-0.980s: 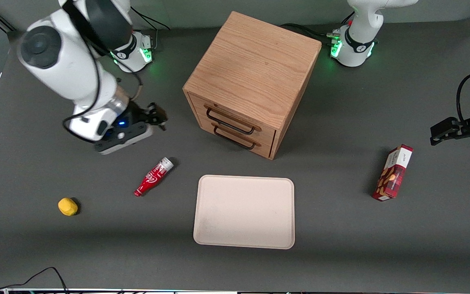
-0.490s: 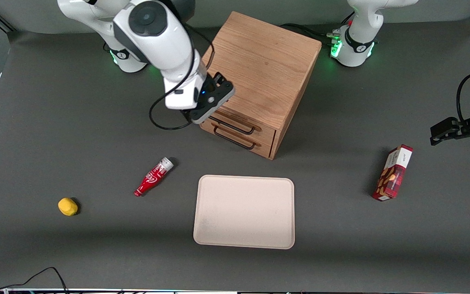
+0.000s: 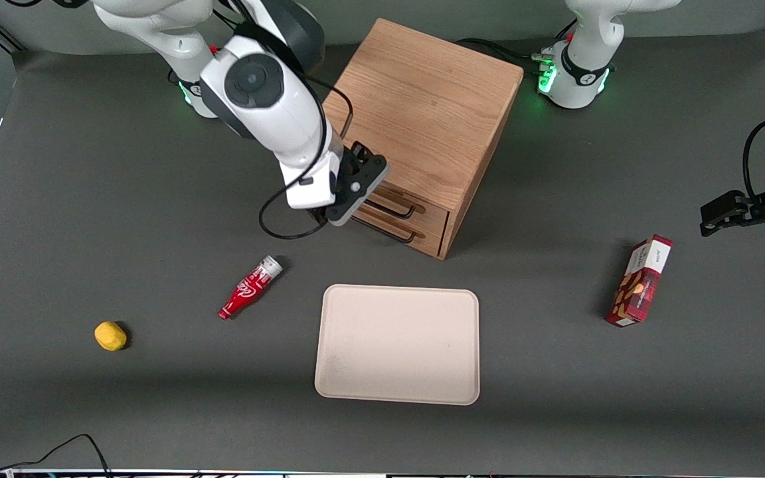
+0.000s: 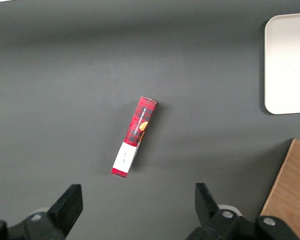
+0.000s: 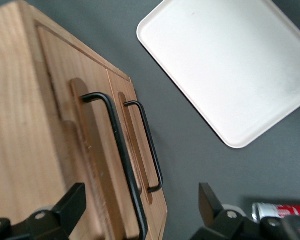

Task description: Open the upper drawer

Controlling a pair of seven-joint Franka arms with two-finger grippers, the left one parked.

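The wooden cabinet [image 3: 422, 99] stands at the middle of the table, farther from the front camera than the tray. Its upper drawer [image 3: 430, 207] is closed, flush with the lower drawer [image 3: 429, 238]. My right gripper [image 3: 349, 206] hangs in front of the drawer fronts, at the end toward the working arm, and hides part of both handles. In the right wrist view the gripper [image 5: 141, 194] is open and the upper drawer's black wire handle [image 5: 121, 150] runs between the fingers, untouched. The lower drawer's handle [image 5: 151, 150] lies beside it.
A beige tray [image 3: 397, 344] lies on the table nearer the camera than the cabinet. A red bottle [image 3: 250, 287] and a yellow lump [image 3: 110, 335] lie toward the working arm's end. A red box [image 3: 641, 280] lies toward the parked arm's end.
My right gripper has swung from beside the cabinet at the working arm's end to the drawer fronts, then lowered slightly toward the handles. The drawers have not moved.
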